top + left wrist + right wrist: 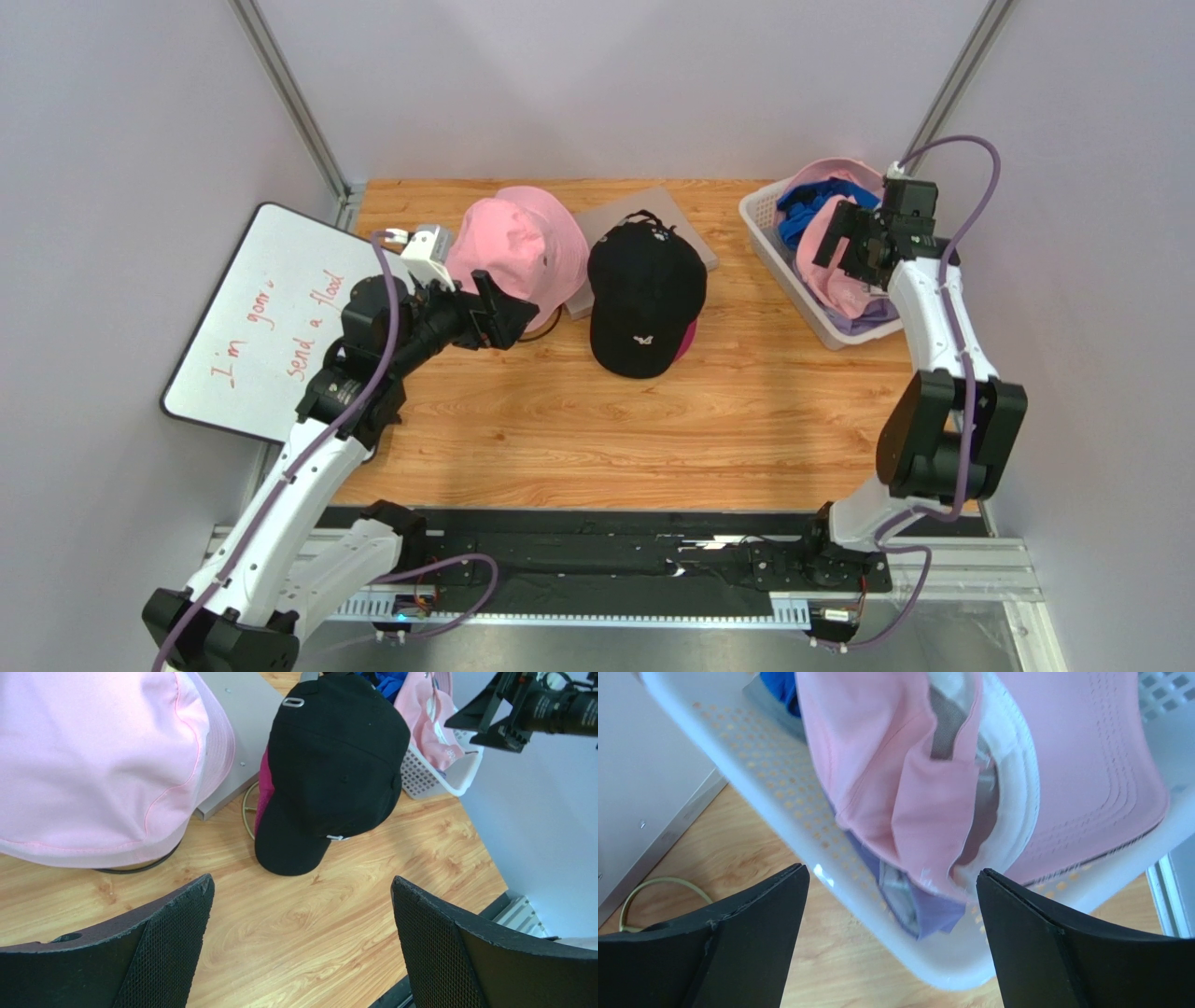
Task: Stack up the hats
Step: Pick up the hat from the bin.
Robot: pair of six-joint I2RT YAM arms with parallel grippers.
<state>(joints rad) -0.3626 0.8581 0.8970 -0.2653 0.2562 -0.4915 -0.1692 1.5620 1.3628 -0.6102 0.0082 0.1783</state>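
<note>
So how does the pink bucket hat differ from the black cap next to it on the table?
The pink bucket hat has a brim all round; the black baseball cap has a single bill, pointing toward the arms' bases. The pink bucket hat sits to the left; the black baseball cap sits right of it, on top of a magenta cap. Both sit crown up on the wooden table.

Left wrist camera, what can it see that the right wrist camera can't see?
Only the left wrist view shows the black cap, sitting on a magenta cap, and the pink bucket hat. Only the right wrist view shows a lavender hat peeking out below the pink cap in the basket. Both show the white basket, that pink cap, a bit of blue hat and the wooden table.
</note>
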